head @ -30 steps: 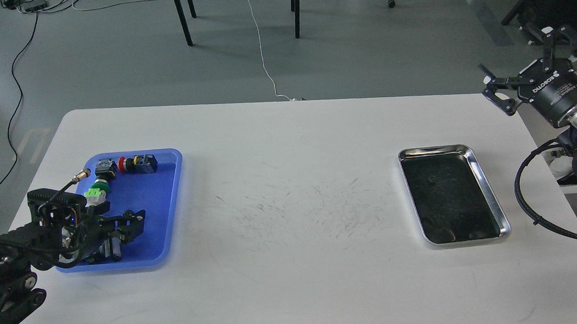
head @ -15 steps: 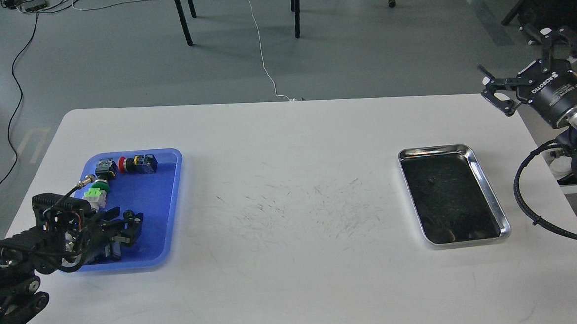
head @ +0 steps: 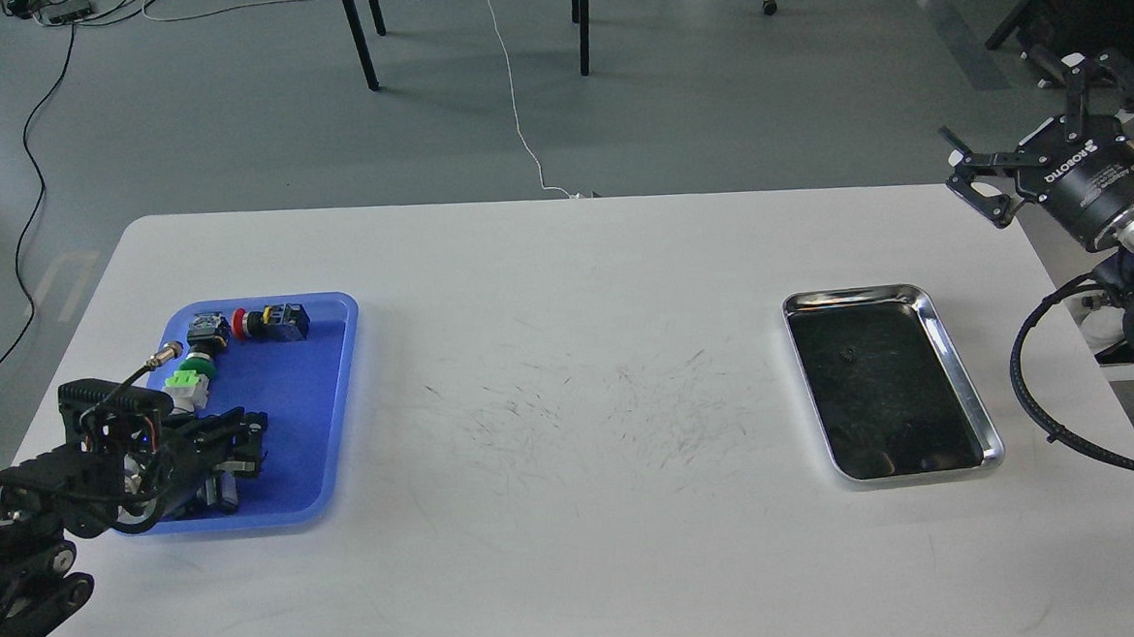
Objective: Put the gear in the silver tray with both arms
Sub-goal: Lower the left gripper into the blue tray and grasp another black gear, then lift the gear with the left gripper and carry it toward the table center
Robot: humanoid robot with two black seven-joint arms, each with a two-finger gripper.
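Head view of a white table [head: 580, 570]: the left gripper [head: 244, 450] sits low over the blue tray [head: 325, 419] of parts, its finger gap unclear, while the right gripper [head: 1043, 133] hangs spread wide beyond the silver tray [head: 963, 375] at the table's right.

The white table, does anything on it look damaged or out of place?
The white table has a patch of thin dark scratch-like marks in its middle, between the blue tray and the silver tray. They look like wear, not a spill. The silver tray holds no parts and sits slightly askew. Nothing else stands out.
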